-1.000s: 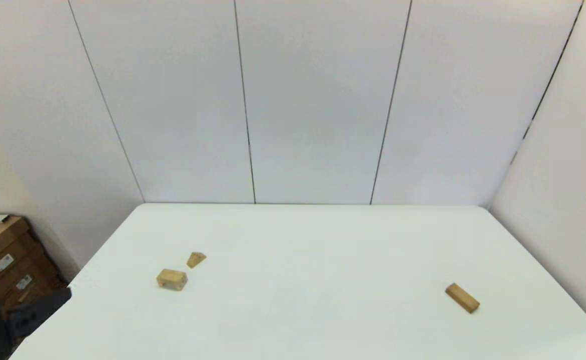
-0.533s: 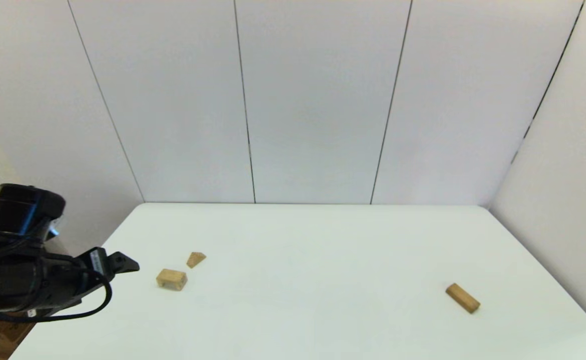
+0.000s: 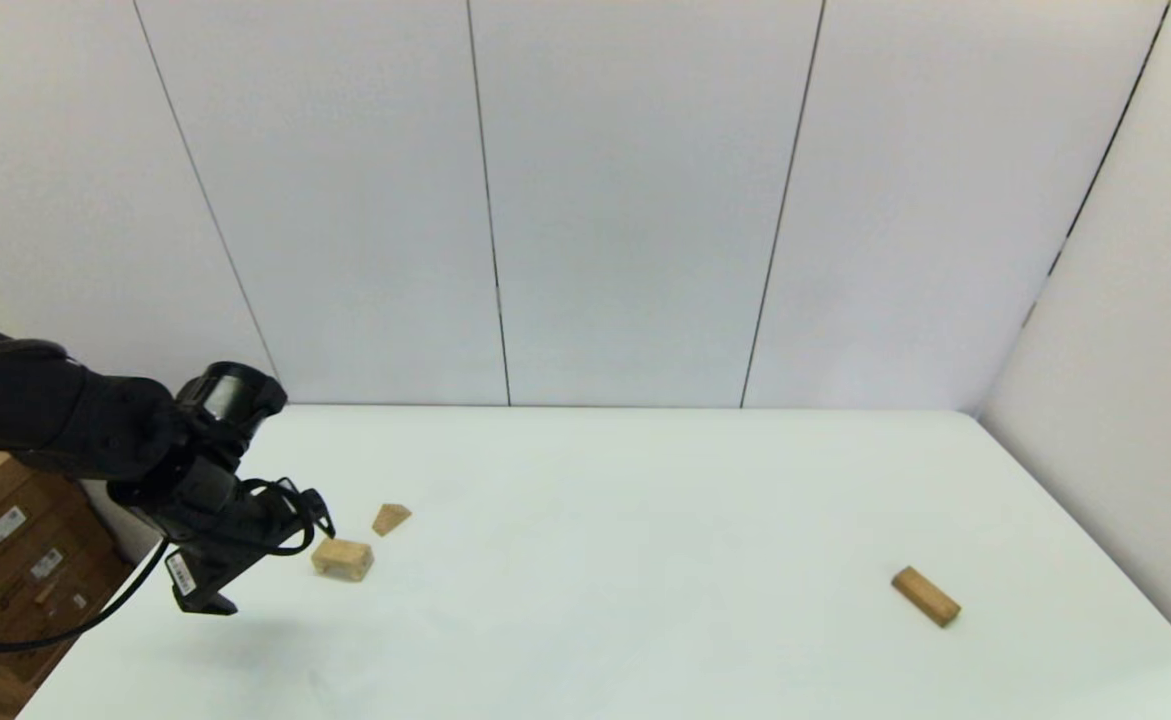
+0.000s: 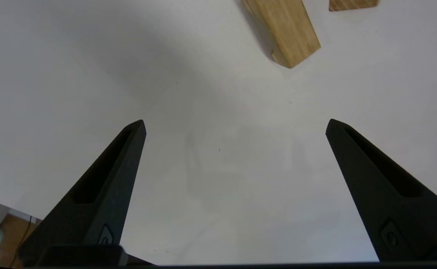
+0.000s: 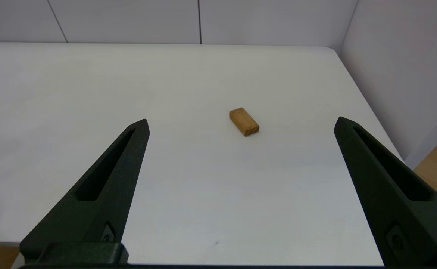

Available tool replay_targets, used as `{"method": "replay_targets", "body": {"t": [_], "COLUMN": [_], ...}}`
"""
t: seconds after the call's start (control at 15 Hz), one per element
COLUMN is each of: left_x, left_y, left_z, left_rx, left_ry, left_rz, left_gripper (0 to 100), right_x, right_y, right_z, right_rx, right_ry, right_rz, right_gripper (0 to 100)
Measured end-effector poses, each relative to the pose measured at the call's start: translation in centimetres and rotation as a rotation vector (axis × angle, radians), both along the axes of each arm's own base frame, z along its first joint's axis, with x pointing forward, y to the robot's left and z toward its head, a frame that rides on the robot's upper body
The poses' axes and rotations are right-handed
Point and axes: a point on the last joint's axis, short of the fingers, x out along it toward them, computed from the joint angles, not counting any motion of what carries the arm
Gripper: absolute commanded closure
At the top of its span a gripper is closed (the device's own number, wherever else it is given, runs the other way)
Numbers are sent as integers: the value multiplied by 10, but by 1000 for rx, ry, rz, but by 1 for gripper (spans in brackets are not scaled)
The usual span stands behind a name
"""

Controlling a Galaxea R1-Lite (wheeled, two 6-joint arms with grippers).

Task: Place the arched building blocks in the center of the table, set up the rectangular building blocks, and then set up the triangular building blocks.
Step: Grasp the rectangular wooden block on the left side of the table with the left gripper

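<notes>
Left gripper [image 3: 245, 575] hovers wide open and empty just beside the arched block [image 3: 342, 559] at the table's [image 3: 645, 520] left side; it looks light and rigid, so pinch its flat sides.

the left arm [image 3: 65, 420] is matt black, built of thick rounded segments, with a round cap of glossy dark finish at the wrist joint [image 3: 233, 392]. a black cable [image 3: 95, 622] loops from under the forearm, and thinner wires curl beside the left gripper [image 3: 245, 565]. a small white label with dark print sits on the gripper's side [image 3: 181, 572]. in the wrist views each gripper, left [image 4: 235, 125] and right [image 5: 240, 123], has two long black tapering fingers [image 5: 106, 194], each with a sunken slot along the inner face and a small embossed mark near the base.
</notes>
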Motion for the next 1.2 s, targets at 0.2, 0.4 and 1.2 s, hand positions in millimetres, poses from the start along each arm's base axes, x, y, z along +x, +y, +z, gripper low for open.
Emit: {"method": "replay_targets", "body": {"t": [0.2,0.4,1.2], "left_x": [22,41,85], "left_y": [-1,-3,-16], "left_z": [-5,-11,-49], "left_rx": [-11,-19,-12], "left_ry": [54,107,170], "left_rz": [44,78,145], "left_gripper": [0,0,0], "right_x": [0,0,0], "right_y": [0,0,0], "right_z": [0,0,0], "right_rx": [0,0,0], "right_ry": [0,0,1], "right_rz": [0,0,0], "right_gripper": [0,0,0]}}
